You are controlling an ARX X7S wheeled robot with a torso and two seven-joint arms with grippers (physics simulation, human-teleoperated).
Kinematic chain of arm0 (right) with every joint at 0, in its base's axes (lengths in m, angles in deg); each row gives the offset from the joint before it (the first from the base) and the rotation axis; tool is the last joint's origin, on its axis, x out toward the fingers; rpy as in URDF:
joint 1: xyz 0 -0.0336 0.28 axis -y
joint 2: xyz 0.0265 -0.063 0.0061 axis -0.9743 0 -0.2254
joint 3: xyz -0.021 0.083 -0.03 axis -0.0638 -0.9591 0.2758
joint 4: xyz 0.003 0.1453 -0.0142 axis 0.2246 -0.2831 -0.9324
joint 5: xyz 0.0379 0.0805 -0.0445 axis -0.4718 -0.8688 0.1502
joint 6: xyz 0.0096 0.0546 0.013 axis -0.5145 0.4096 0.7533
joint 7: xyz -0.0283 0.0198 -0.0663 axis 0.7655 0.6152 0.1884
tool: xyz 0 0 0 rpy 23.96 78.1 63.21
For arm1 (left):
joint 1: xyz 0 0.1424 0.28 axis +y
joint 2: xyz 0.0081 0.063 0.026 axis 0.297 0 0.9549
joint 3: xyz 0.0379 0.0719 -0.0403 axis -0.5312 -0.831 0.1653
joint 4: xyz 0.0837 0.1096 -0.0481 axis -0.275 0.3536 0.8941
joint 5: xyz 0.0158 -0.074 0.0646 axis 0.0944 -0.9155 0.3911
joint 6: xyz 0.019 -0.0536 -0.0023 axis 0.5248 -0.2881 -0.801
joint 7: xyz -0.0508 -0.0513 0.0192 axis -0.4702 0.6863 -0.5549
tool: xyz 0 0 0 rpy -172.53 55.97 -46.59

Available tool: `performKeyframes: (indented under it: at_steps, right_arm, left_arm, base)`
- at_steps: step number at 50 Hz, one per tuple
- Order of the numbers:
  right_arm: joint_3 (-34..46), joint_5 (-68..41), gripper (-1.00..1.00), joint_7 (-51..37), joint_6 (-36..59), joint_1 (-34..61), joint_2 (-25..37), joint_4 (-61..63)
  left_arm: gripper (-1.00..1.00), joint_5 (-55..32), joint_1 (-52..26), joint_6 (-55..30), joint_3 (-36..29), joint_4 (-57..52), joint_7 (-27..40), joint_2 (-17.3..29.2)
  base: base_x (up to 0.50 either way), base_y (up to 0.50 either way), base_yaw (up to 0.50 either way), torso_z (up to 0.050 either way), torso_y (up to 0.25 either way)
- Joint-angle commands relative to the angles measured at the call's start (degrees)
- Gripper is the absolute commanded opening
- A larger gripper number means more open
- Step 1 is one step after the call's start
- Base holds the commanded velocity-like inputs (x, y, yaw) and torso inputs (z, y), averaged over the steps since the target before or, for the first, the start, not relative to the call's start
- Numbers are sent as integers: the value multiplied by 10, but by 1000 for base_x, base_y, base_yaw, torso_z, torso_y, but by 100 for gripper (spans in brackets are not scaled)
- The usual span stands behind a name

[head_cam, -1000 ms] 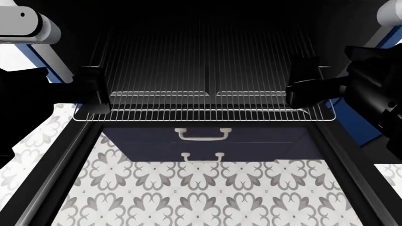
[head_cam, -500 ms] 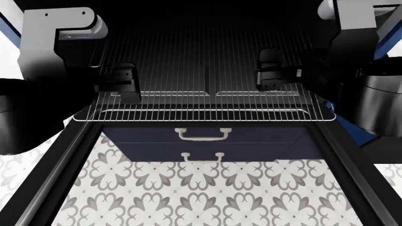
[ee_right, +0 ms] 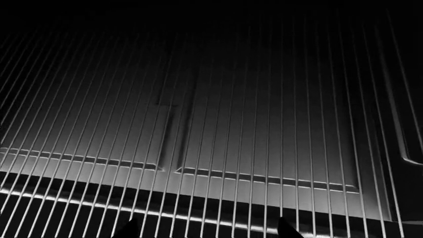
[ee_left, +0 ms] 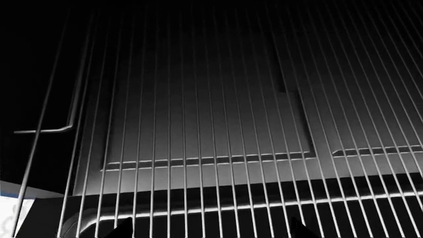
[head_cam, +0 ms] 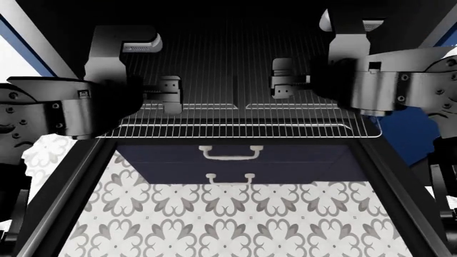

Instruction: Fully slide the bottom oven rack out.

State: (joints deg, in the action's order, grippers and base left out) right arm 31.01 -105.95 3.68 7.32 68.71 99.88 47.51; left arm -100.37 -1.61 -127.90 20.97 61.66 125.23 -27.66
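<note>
Since the earlier head frames both arms have been brought inward along the rack front, from its outer corners toward its middle. The left gripper (head_cam: 170, 94) and right gripper (head_cam: 283, 85) are now seen close either side of the centre line, above the wide silver wire bottom oven rack (head_cam: 236, 115).

The rack's raised front rim is seen projecting past the mouth of the black-cavity oven with blue side panels (head_cam: 21, 40), over the navy drawers with pale handles (head_cam: 230, 153); most of the grid lies inside the dark cavity. By judgement the rack is partly out, not fully.

Key relation: the rack lies just below and ahead of both grippers, its long axis running across from one to the other, its rods running into the cavity. Both are about equally near the rim; neither is favoured.

In each wrist view two dark fingertips (ee_left: 123, 229) (ee_right: 130, 229) are seen set apart, with several rods between them and nothing clamped: both grippers are released. Contact with the rods cannot be told.

A pull toward the robot would be needed next, by judgement.
</note>
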Motion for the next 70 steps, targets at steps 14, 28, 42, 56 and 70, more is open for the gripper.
performKeyframes:
  at_steps: [14,28,42,56,70]
  right_arm:
    - [61,81,100,89,-31,-11,-26,-121]
    - [99,131,100,146,-62,-9,-44,-190]
    - [105,124,100,127,-53,-44,-37,-183]
    - [55,-19,100,-8,66,-132,1,-101]
    - [14,-191,100,-165,109,-236,55,-20]
  left_arm:
    - [100,121,1,51,-80,109,-112,-35]
    - [100,156,-3,79,-99,164,-147,-46]
    - [100,175,15,90,-120,192,-164,-55]
    - [100,101,37,-19,-111,138,-81,-34]
    - [100,-11,104,-121,-87,92,29,5]
  base:
    - [0,0,0,0,0]
    - [0,0,0,0,0]
    - [4,0,-1,0,-9]
    - [1,0,-1,0,-13]
    - [0,0,0,0,-12]
